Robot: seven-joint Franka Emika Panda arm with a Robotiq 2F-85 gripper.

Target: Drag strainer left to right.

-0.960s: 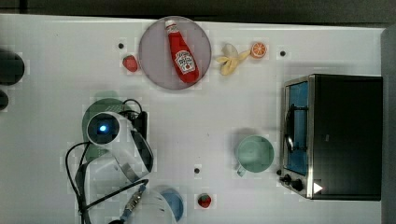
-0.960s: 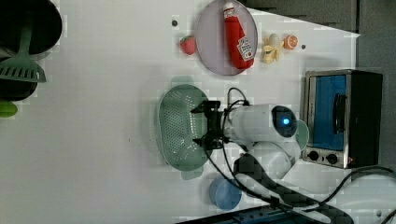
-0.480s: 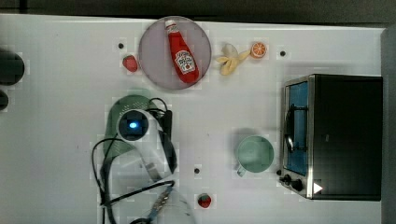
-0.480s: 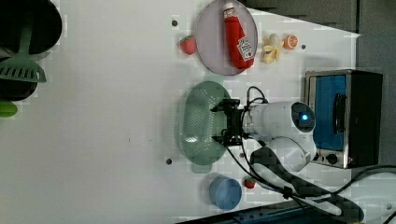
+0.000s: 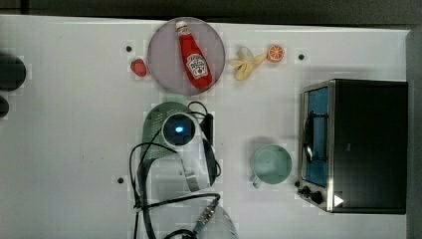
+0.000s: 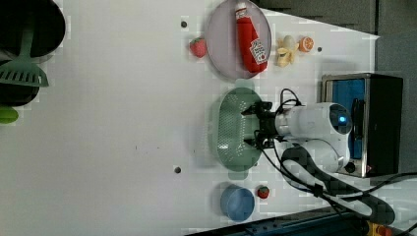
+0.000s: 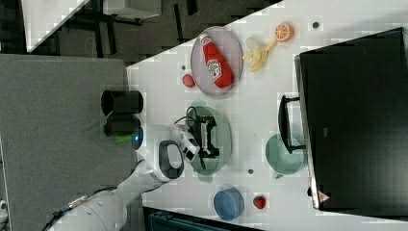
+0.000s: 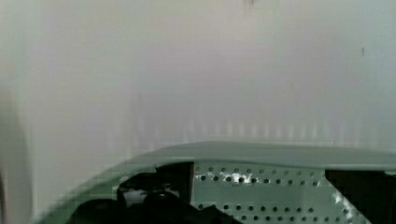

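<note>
Strainer (image 6: 227,129) sitting on the white worktop (image 6: 113,123).
The gripper (image 6: 250,127) is reaching into its bowl, fingers (image 6: 252,109) spread wide, gripping nothing.

Single white arm (image 6: 314,129) reaches in from the worktop's near edge, at the left view's bottom right, cables trailing along it. Wrist is bent so the black gripper (image 6: 252,127) points down at the worktop's middle. Fingers (image 7: 208,122) spread wide, jaws open, nothing clamped between them. Blue status light lit on the wrist housing (image 5: 178,130).
</note>
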